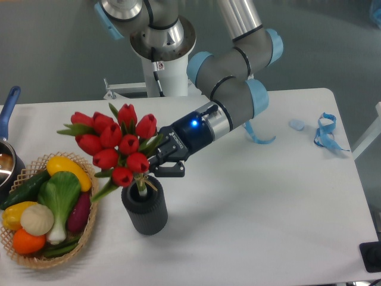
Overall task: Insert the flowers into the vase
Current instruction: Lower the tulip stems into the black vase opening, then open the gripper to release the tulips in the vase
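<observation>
The flowers [116, 143], a bunch of red tulip buds with green leaves, stand with their tied stems down in the mouth of the vase [144, 210], a short dark grey ribbed cylinder at the table's front left. The bunch leans to the left over the vase. My gripper [159, 162] reaches in from the right at the height of the lower buds, just above the vase's rim. Its fingers [171, 171] are nearly shut, right at the leaves and stems, and hold them.
A wicker basket [88, 229] of colourful vegetables sits just left of the vase. A pot with a blue handle [8, 107] is at the left edge. Blue ribbons [326, 130] lie at the right, and another [256, 137] lies under the arm.
</observation>
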